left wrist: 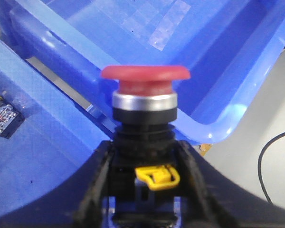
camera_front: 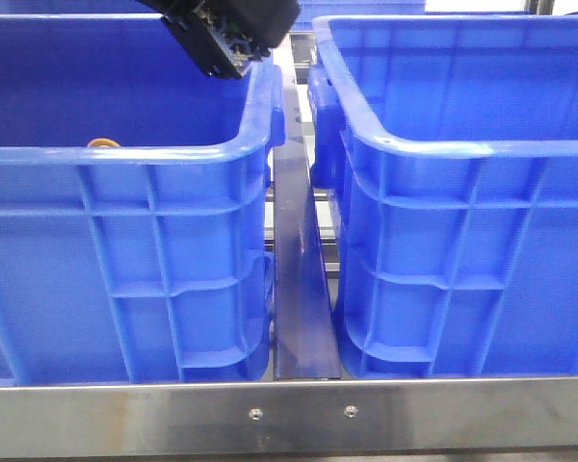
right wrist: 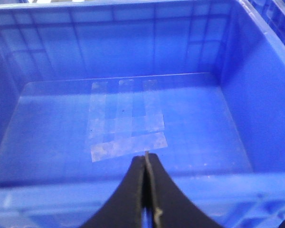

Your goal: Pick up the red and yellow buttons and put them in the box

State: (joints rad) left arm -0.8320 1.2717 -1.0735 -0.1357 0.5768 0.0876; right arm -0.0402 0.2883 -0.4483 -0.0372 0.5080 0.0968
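Observation:
My left gripper is shut on the dark body of the red button. Its red domed cap and silver collar stick out past the fingertips, and a yellow clip shows on the body. In the front view the left arm's end hangs over the far right corner of the left crate. The right crate, the box, lies beyond the button in the left wrist view. A yellow-orange curved bit, perhaps the yellow button, peeks over the left crate's front rim. My right gripper is shut and empty above the box's rim.
Clear tape patches lie on the box's floor. A small circuit board lies in the left crate. A narrow gap with a grey steel bar in it runs between the crates. A steel rail runs along the front. A black cable lies outside the box.

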